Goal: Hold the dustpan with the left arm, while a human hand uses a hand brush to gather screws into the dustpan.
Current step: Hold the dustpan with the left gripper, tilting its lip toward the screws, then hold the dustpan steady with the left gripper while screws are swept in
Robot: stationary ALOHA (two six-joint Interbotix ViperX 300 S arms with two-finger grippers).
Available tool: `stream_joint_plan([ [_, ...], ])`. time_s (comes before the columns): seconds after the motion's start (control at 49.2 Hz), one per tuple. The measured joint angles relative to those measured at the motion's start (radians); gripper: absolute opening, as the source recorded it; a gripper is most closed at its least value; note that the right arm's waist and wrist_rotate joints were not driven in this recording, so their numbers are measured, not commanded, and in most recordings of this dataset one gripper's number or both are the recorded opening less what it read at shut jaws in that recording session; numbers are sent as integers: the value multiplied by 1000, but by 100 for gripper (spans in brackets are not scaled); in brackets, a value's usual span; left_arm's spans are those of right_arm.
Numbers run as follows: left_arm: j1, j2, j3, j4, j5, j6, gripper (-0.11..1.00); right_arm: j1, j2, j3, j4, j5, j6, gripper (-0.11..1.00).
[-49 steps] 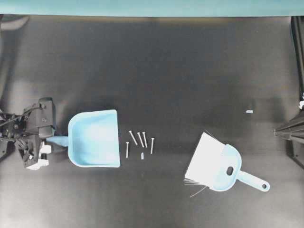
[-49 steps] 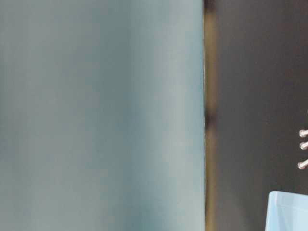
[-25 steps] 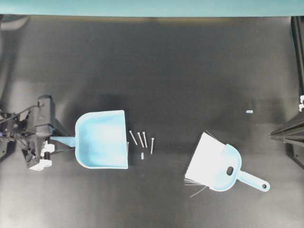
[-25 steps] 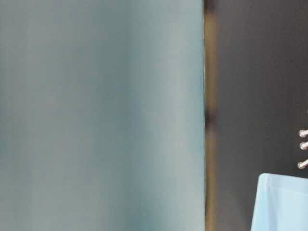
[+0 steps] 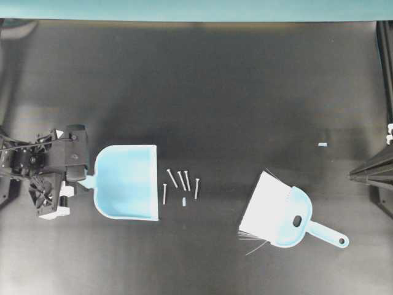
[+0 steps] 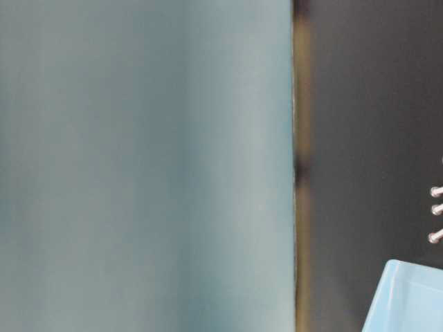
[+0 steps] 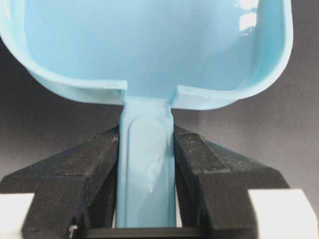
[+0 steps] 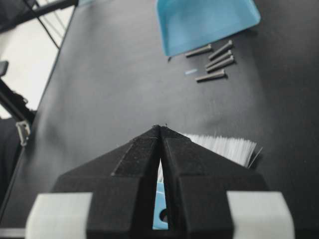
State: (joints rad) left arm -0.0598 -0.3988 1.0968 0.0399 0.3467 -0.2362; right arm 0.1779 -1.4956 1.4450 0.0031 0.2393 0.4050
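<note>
My left gripper (image 5: 84, 181) (image 7: 146, 133) is shut on the short handle of the light blue dustpan (image 5: 126, 182) (image 7: 149, 45) (image 6: 408, 297). The pan's open mouth faces right toward the screws (image 5: 181, 181) (image 8: 214, 59) (image 6: 435, 207), several thin grey ones lying just off its lip, apart from it. Lying flat further right is the hand brush (image 5: 279, 212), its white bristles (image 8: 222, 147) pointing toward the screws. At the right edge my right gripper (image 5: 353, 174) (image 8: 160, 128) is shut with nothing in it, off to the right of the brush. No human hand is in view.
A tiny pale stub (image 5: 183, 201) lies among the screws. A speck of tape (image 5: 322, 144) sits on the black mat at the right. A teal wall (image 5: 196, 9) (image 6: 138, 166) borders the far side, and dark frame struts (image 5: 387, 67) stand at the right edge.
The dustpan slid right until its lip covered one screw, then drew back slightly left. My left gripper has shifted right, closer over the handle. The brush and screws have not moved.
</note>
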Motion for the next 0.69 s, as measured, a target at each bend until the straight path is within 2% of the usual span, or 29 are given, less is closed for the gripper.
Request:
stream_joint_plan([
  [0.325,-2,12,58,0,-178,-18,29,0,-2,0,0,0,-2,0],
  [0.691,-5,61,61,0,-186,-21,29,0,-2,0,0,0,-2,0],
])
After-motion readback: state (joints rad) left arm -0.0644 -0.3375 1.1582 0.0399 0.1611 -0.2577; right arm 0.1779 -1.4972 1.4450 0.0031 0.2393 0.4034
